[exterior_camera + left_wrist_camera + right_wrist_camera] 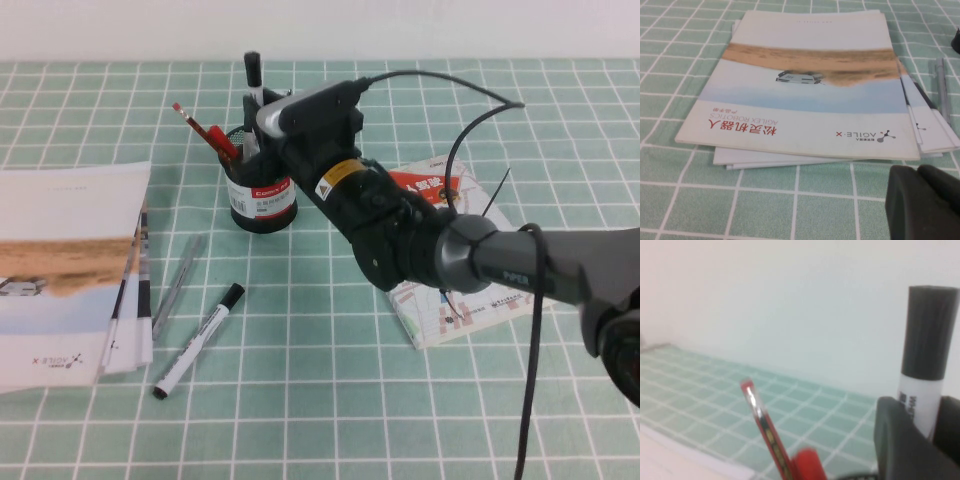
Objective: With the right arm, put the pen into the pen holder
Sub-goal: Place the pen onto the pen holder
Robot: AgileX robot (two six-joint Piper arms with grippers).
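the right end effector (256, 103) is seen in the high view directly above the pen holder (262, 195), toward the far side of the table (330, 400). its fingers (900, 440) are clamped on the pen (253, 74), which is held upright with the black cap uppermost; the white barrel is seen between the two dark fingers in the right wrist view, where the pen (926, 355) stands against the pale wall. the lower end of the pen is hidden behind the end effector, so whether it has entered the pen holder cannot be told. red pens (208, 130) are seen leaning out of the pen holder toward the robot's left.

a second marker (198, 340) of the same kind is lying flat on the green checked table, nearer the robot and well apart from the pen holder. just beside it, on the robot's left, a slim grey pen (178, 285) is lying along the edge of a stack of brochures (65, 270). a folded map (460, 290) is partly covered by the right arm (400, 230).

the left end effector (922, 202) is shown only in the left wrist view, low over the table just beside the near edge of the brochures; its fingers appear together, with nothing held between them.
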